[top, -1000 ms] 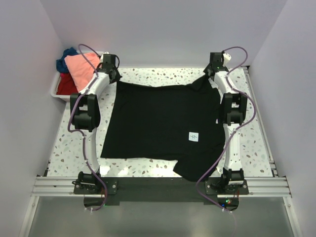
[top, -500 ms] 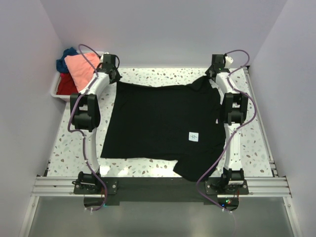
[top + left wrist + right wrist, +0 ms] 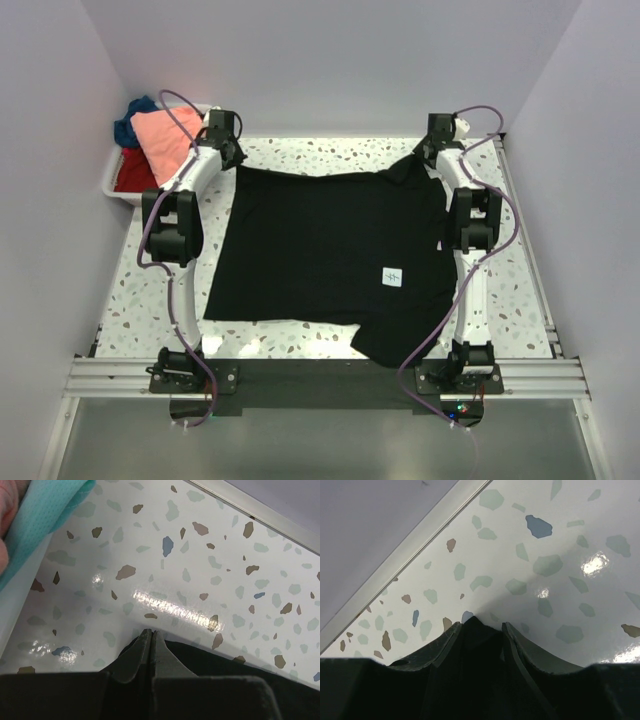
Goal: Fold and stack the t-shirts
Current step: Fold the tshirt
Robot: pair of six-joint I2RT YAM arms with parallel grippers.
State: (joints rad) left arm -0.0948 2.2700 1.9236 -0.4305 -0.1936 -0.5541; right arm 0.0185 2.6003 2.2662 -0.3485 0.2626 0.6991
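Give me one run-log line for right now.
black t-shirt spread out | left gripper: shut at far-left corner | right gripper: closing on far-right corner | bin: other shirts

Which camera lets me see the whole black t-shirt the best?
The top view. There the black t-shirt lies spread out on the table, white label showing. The left wrist view catches only its dark edge by the left claw; the right wrist view, only a bit at the open right claw.
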